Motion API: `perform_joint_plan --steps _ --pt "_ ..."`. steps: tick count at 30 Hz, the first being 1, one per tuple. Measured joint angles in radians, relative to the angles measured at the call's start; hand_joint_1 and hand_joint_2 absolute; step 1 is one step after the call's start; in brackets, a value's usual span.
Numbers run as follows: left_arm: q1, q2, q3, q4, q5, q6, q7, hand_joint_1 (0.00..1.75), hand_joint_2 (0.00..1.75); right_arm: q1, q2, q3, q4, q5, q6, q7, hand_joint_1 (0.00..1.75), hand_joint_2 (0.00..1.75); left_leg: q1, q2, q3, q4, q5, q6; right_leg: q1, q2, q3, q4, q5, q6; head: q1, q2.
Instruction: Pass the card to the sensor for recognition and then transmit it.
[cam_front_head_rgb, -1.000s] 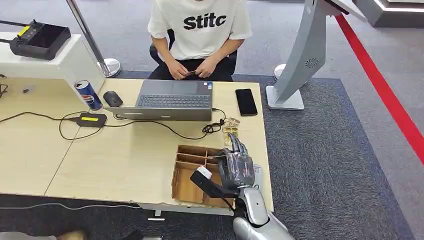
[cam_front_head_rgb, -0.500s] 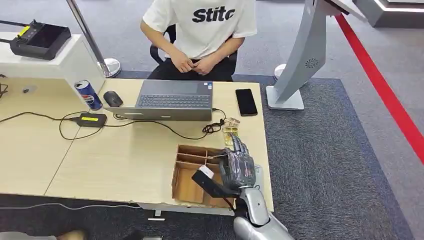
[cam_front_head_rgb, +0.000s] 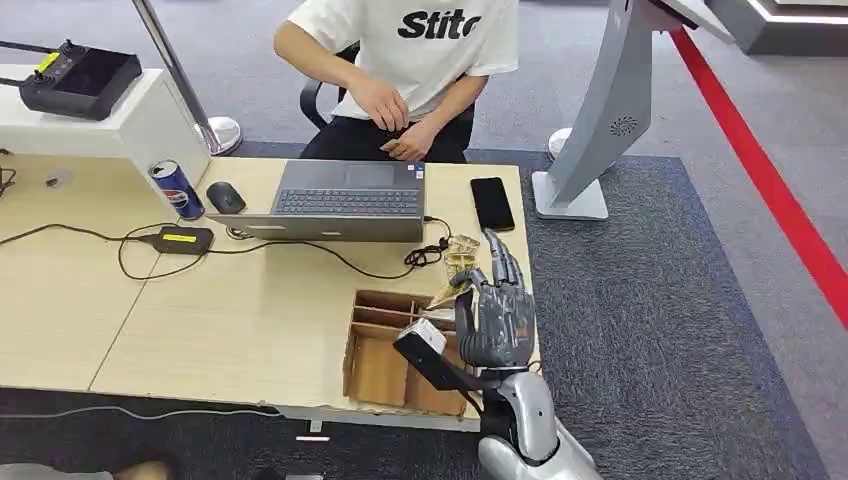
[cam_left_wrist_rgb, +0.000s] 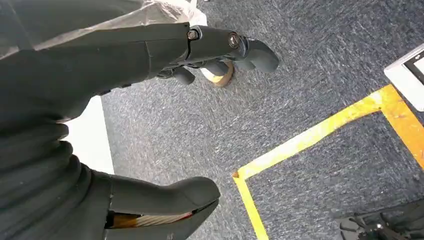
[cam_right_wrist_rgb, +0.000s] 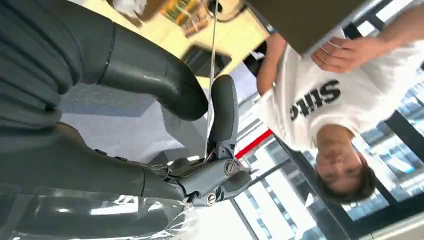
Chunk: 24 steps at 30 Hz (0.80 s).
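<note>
My right hand is raised above the table's near right corner, over the far right edge of the cardboard organizer. It pinches a thin card between thumb and a finger; the right wrist view shows the card edge-on, pointing toward the table. In the head view the pale card sticks out at the thumb side. A black box with a yellow label lies on cables at the table's left. My left hand hangs over the carpet with fingers and thumb apart, holding nothing.
A laptop, mouse, blue can, black phone and snack packets lie along the far side of the table. A person sits behind the laptop. A grey kiosk stand rises to the right.
My right hand has lifted almost straight up at the organizer's right edge, still pinching the card. The person has shifted their arms.
</note>
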<state>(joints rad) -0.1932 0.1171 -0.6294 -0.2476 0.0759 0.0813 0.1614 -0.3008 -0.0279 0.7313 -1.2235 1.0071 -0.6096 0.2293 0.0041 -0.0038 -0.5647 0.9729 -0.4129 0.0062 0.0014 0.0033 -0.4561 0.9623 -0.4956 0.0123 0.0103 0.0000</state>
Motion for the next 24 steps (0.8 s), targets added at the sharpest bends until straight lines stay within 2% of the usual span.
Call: perform_joint_plan --steps 8,11,16,24 --pt "0.011 0.002 0.006 0.0 0.008 0.006 -0.008 0.0 1.75 0.051 -0.039 -0.061 -0.261 0.051 -0.014 0.007 1.75 1.75 0.0 0.0 0.0 0.0 0.0 0.0 -0.001 0.0 0.0 0.0 0.0 0.0 0.0 0.0" --pt "0.012 0.001 0.007 0.0 0.008 0.006 -0.01 0.0 1.75 0.058 -0.045 -0.073 -0.315 0.053 -0.008 0.007 1.75 1.75 0.0 0.0 0.0 0.0 0.0 0.0 -0.001 0.0 0.0 0.0 0.0 0.0 0.0 0.0" --pt "0.012 0.0 0.006 0.0 -0.001 0.003 -0.01 0.0 1.75 0.055 -0.038 -0.077 -0.338 0.027 -0.02 -0.048 1.75 1.75 0.0 0.0 0.0 0.0 0.0 0.0 0.0 0.0 0.0 0.0 0.0 0.0 0.0 0.0" --pt "-0.005 -0.009 0.005 0.0 -0.027 -0.01 0.004 0.0 1.75 -0.022 0.036 -0.056 -0.257 -0.025 -0.041 -0.122 1.75 1.75 0.0 0.0 0.0 0.0 0.001 0.0 0.001 0.0 0.0 0.001 0.0 0.0 0.0 0.0"
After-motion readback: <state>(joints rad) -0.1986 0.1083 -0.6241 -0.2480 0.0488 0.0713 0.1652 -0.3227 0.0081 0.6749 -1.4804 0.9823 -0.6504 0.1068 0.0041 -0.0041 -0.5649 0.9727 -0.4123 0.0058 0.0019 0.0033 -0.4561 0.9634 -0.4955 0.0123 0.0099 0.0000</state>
